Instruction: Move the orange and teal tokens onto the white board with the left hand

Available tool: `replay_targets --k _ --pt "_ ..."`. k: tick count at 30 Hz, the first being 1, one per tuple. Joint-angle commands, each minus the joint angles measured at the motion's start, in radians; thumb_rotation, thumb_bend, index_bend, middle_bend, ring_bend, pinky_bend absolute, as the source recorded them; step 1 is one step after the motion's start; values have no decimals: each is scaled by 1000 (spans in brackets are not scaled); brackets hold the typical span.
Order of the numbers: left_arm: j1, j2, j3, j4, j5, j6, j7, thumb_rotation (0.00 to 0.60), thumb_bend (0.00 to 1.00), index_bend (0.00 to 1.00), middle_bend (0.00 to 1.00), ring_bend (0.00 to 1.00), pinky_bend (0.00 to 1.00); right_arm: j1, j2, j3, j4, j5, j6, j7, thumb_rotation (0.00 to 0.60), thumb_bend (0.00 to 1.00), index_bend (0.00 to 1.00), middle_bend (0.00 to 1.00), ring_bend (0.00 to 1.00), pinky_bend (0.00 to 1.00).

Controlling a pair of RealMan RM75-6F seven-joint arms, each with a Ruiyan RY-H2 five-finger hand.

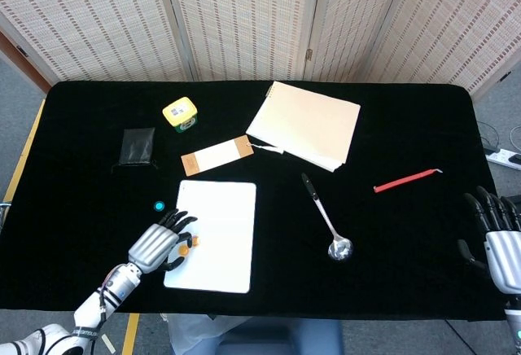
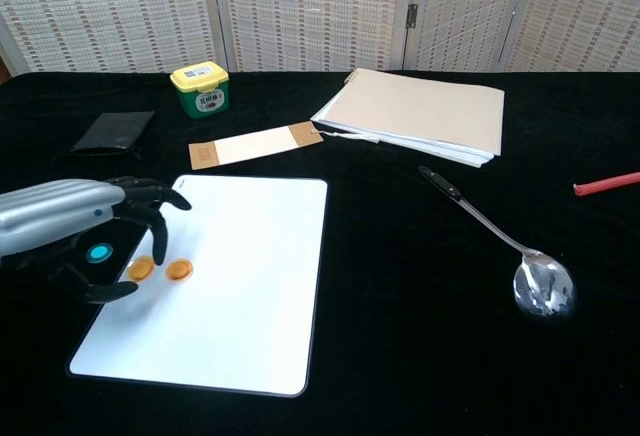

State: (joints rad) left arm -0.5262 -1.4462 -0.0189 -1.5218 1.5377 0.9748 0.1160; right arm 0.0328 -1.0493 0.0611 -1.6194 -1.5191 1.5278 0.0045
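Head view: the left robot hand is positioned over the near-left part of the white board. An orange token sits at its fingertips, and a second orange token lies on the board just beside it. One teal token lies on the black table, near the board's left edge. The other teal token cannot be seen in this view. The right robot hand hangs at the right table edge, fingers apart, holding nothing.

Chest view: the left robot hand holds the first orange token pinched between thumb and a finger, low over the white board. Contact between token and board cannot be confirmed. The second orange token rests on the board, just beside the held one. A teal token shows through the gap under the hand, on the table left of the board.

Status, as judged: one orange token is placed; the second is at the board, release pending. Both teal tokens remain to be moved
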Motion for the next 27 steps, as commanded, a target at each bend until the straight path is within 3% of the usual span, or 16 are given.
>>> replay_targets --k 1,13,24,27 --pt "-47 -37 -30 5 -40 -53 48 600 411 495 153 1 0 -1 0 0 0 0 1 0 600 428 0 0 0 0" --pt "-143 -125 -84 58 -173 -161 119 600 411 484 152 0 0 -4 0 -1 -4 8 -1 -5 600 428 0 0 0 0" --pt "-169 -133 -70 49 -230 -179 154 600 410 448 151 0 0 -8 3 1 -3 11 4 0 600 428 0 0 0 0" --pt "-170 -134 -66 45 -238 -174 155 600 408 385 131 0 0 -8 1 2 -1 11 5 0 600 428 0 0 0 0"
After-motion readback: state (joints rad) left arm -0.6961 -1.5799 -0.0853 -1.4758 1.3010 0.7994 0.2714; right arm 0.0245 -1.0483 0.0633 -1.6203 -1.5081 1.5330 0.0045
